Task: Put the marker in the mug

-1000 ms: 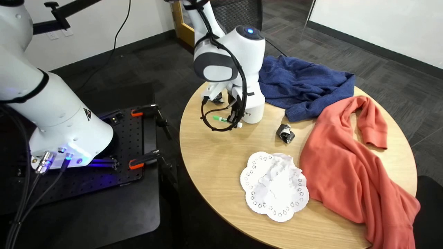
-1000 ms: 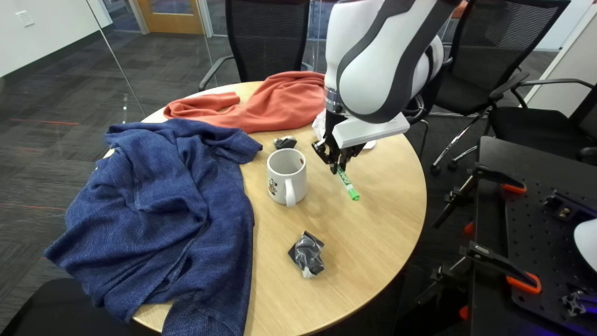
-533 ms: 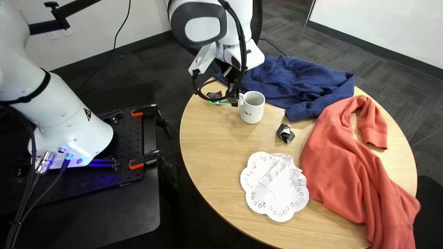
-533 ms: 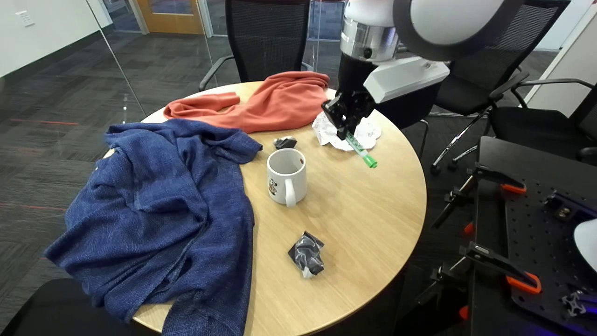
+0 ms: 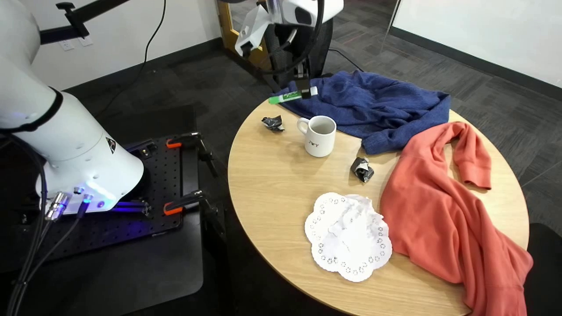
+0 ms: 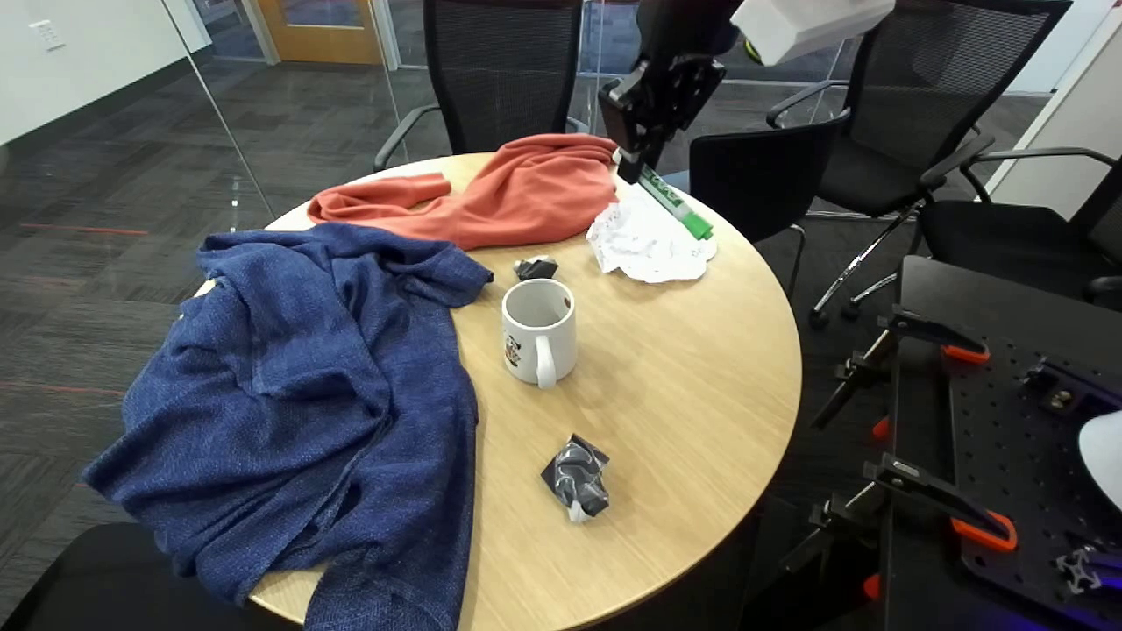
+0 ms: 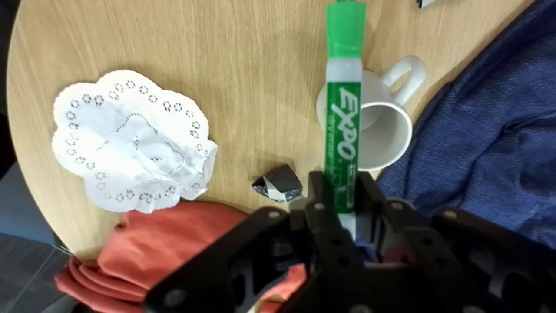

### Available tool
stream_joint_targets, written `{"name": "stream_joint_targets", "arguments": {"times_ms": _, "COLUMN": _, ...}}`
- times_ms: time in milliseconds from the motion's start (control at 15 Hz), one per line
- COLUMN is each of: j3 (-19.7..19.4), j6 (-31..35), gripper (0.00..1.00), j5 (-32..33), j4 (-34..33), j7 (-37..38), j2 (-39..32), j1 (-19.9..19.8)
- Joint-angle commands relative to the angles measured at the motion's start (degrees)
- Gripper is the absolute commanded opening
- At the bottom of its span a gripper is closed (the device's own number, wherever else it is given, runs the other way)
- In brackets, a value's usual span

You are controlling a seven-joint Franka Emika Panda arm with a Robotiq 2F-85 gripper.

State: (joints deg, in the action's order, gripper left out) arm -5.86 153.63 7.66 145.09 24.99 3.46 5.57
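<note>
The marker (image 5: 287, 96) is a green pen with a white end. My gripper (image 5: 303, 89) is shut on it near the white end and holds it roughly level, green cap pointing away. The marker also shows in an exterior view (image 6: 673, 203) and in the wrist view (image 7: 343, 117). The white mug (image 5: 320, 142) stands upright on the table, open at the top, its handle to one side. It also shows in an exterior view (image 6: 552, 355). The marker is held well above table height, higher than the mug. In the wrist view it covers part of the mug (image 7: 386, 137).
A dark crumpled wrapper (image 5: 362, 170) lies on each side of the mug; the other wrapper (image 6: 577, 476) is on the handle side. A blue cloth (image 5: 390, 109) lies close behind the mug. An orange cloth (image 5: 434, 206) and a white lacy doily (image 5: 322, 215) are also on the round table.
My gripper has risen with the marker from low beside the mug to well above it. The marker stays in the jaws. The mug has not moved.
</note>
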Motion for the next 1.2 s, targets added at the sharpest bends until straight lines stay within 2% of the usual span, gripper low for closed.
{"name": "stream_joint_targets", "arguments": {"times_ms": 0, "j3": 3.44, "j6": -2.39, "gripper": 0.05, "j5": -2.74, "j4": -0.65, "j7": -8.44, "j2": 3.56, "j1": -1.76}}
{"name": "stream_joint_targets", "arguments": {"times_ms": 333, "j3": 4.16, "j6": -4.24, "gripper": 0.05, "j5": -8.48, "j4": -3.82, "j7": -24.72, "j2": 2.85, "j1": -1.18}}
{"name": "stream_joint_targets", "arguments": {"times_ms": 533, "j3": 3.74, "j6": -8.65, "gripper": 0.05, "j5": -11.36, "j4": -6.22, "j7": -34.50, "j2": 1.70, "j1": -1.21}}
{"name": "stream_joint_targets", "arguments": {"times_ms": 600, "j3": 4.74, "j6": -5.33, "gripper": 0.20, "j5": -9.74, "j4": -3.83, "j7": -29.53, "j2": 2.70, "j1": -1.79}}
{"name": "stream_joint_targets", "arguments": {"times_ms": 733, "j3": 4.62, "j6": -6.92, "gripper": 0.20, "j5": -10.37, "j4": -4.80, "j7": -32.32, "j2": 2.40, "j1": -1.78}}
{"name": "stream_joint_targets", "arguments": {"times_ms": 1000, "j3": 4.64, "j6": -6.96, "gripper": 0.20, "j5": -10.36, "j4": -5.02, "j7": -32.64, "j2": 1.97, "j1": -1.80}}
{"name": "stream_joint_targets", "arguments": {"times_ms": 1067, "j3": 4.64, "j6": -6.96, "gripper": 0.05, "j5": -10.36, "j4": -5.02, "j7": -32.64, "j2": 1.95, "j1": -1.80}}
{"name": "stream_joint_targets", "arguments": {"times_ms": 1133, "j3": 4.36, "j6": -4.90, "gripper": 0.05, "j5": -12.37, "j4": -4.63, "j7": -35.55, "j2": 1.88, "j1": -1.46}}
